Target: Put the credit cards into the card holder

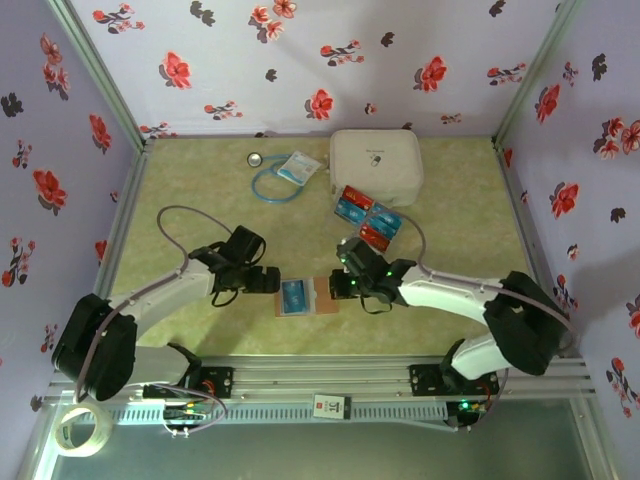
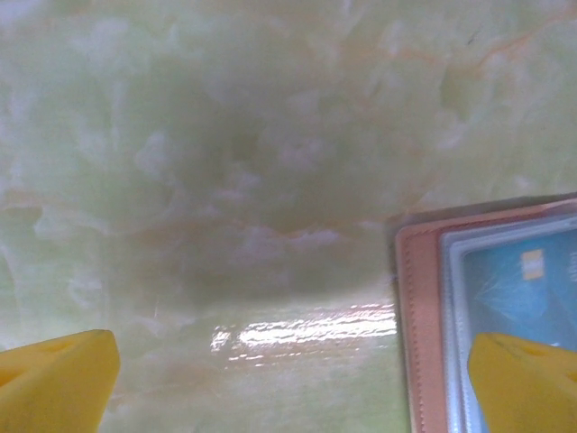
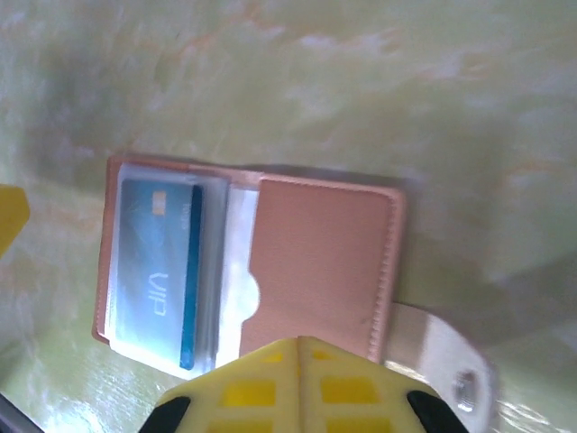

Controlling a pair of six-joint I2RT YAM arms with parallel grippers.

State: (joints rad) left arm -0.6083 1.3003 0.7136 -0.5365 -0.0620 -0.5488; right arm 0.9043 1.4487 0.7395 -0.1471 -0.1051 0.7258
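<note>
— What does the top camera give you?
— I see the card holder lying open on the table, close to the middle of its near edge, with one blue card in it. My left gripper sits at its left side and my right gripper at its right. The other credit cards, red and blue, lie just in front of the white case, toward the far edge. From up there I cannot read either set of jaws.
— And the left wrist?
— My left gripper has its jaws spread wide, holding nothing. One yellow fingertip hangs over the card holder and its sleeved blue card; the other is over bare table. I cannot tell whether it touches.
— Right wrist?
— My right gripper has its jaws pressed together at the edge of the card holder. I cannot tell whether they pinch it. Here I can read "VIP" on the blue card in its clear sleeve, and I see the strap with its snap, which the top camera is too far off to give.
</note>
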